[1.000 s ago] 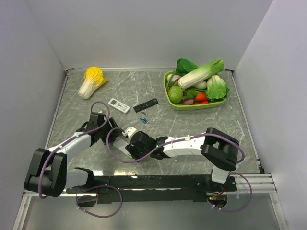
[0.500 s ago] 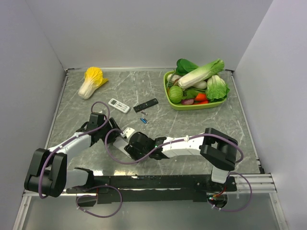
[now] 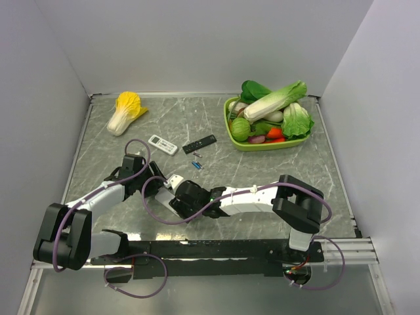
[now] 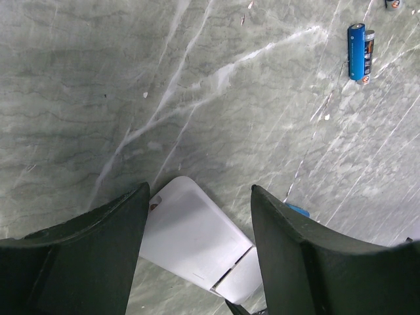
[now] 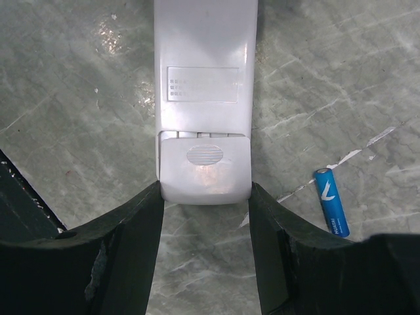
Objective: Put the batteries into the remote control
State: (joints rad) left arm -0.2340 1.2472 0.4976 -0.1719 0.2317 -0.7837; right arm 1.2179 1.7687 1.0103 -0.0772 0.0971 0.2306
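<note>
The remote control (image 3: 173,181) lies back up between my two grippers near the table's front. In the left wrist view its plain white back (image 4: 193,236) sits slantwise between the left gripper's (image 4: 200,190) black fingers (image 4: 85,262), touching both. My right gripper (image 5: 205,190) pinches the cover end (image 5: 205,167) of the remote from both sides. One blue battery (image 5: 331,210) lies on the table just right of that end. Another battery (image 4: 359,52) rests farther off. Two batteries (image 3: 197,164) show as small blue specks beyond the grippers (image 3: 167,190).
A smaller white remote (image 3: 162,144) and a slim black remote (image 3: 199,144) lie further back. A green tray (image 3: 262,146) of vegetables stands at the back right. A yellow-white cabbage (image 3: 125,111) sits at the back left. Walls close in three sides.
My right arm has edged slightly to the left, nudging the remote with it. The left arm has stayed put and both jaws keep their width.
</note>
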